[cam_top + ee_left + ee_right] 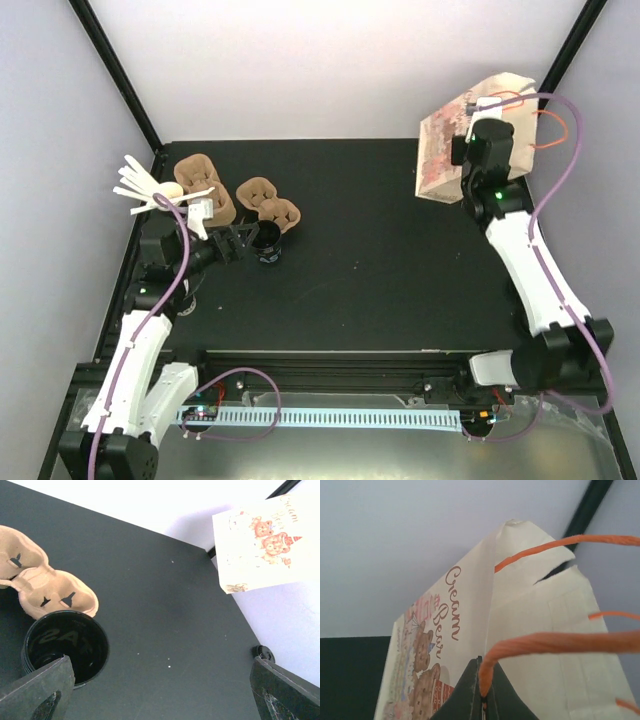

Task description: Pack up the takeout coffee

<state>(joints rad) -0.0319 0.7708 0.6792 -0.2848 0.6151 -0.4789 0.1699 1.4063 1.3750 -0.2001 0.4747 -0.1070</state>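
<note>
Takeout coffee cup (268,243): stands on the counter (175,630) just ahead of the left end effector (240,243), off toward its left finger rather than centred between the two. A pulp carrier (55,592) touches or nearly touches the cup on its far side.

Left end effector: spread as wide as it goes, holding nothing.

Right end effector (481,680): pinched shut on one orange handle (545,642) of the paper bag (440,150). The bag hangs below it, tilted, well apart from the cup on the opposite side of the counter.

Risks, as judged:
- Cup sits off-centre in the open jaws. Closing from here could let the left finger strike the wall first and tip the cup or shove it into the carrier.
- Bag is held by one handle only. It may swing or sag, and its mouth could fold shut. The paper rim looks split or notched near the handle, so it could tear further under load.
- A long carry lies between cup and bag. A loose grip or loose lid would mean a spill on the way.

Cup appearance: small, black, round. From the left wrist view the top reads as a dark glossy disc with faint pale lettering. Cannot tell whether that is a seated lid or the open inside. Upright, as far as the overhead view shows.
</note>
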